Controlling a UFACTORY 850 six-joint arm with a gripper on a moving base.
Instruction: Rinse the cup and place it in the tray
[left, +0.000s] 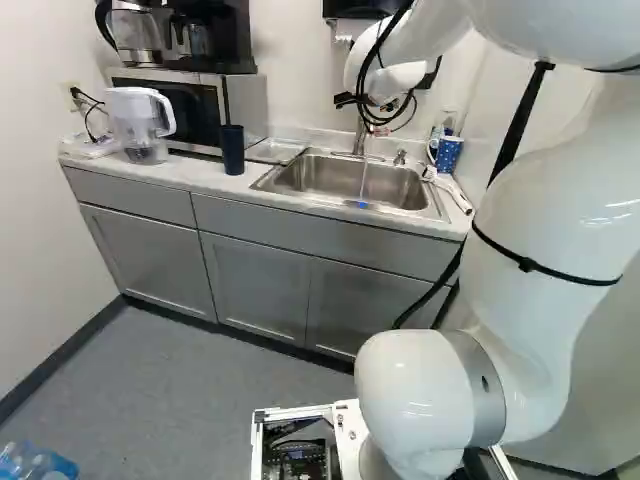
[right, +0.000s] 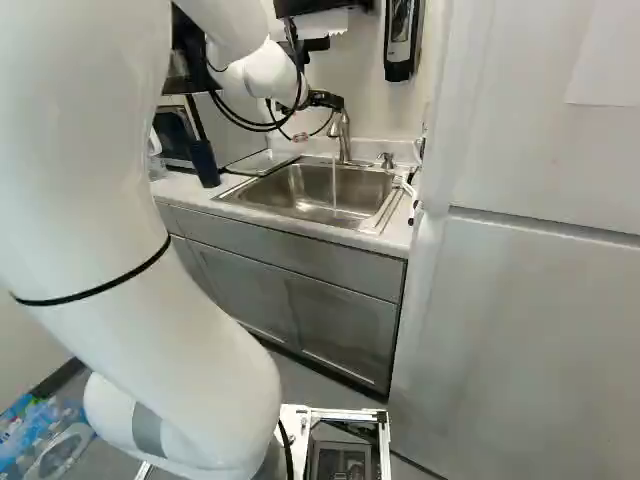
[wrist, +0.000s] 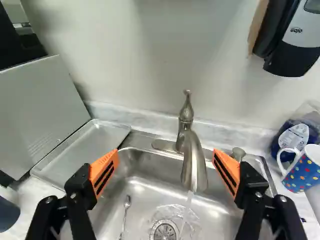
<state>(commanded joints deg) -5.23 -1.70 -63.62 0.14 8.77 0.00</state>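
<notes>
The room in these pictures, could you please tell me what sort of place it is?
Probably a small workplace kitchen: there's a rectangular steel sink, a boxy silver microwave and a clear, white-handled pitcher.

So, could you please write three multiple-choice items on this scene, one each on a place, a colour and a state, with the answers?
1. Where is the tray?
A) Beside the microwave
B) On the floor
C) Between the fingers

2. What colour are the pads on the fingers?
A) Green
B) White
C) Orange

3. What is the tap doing?
A) It is shut off
B) It is running into the sink
C) It is pouring over the counter

1 A: the wrist view shows it lying alongside the microwave's side wall.
2 C: both show bright orange, with black stripes.
3 B: a stream falls from its spout toward the drain.
</notes>
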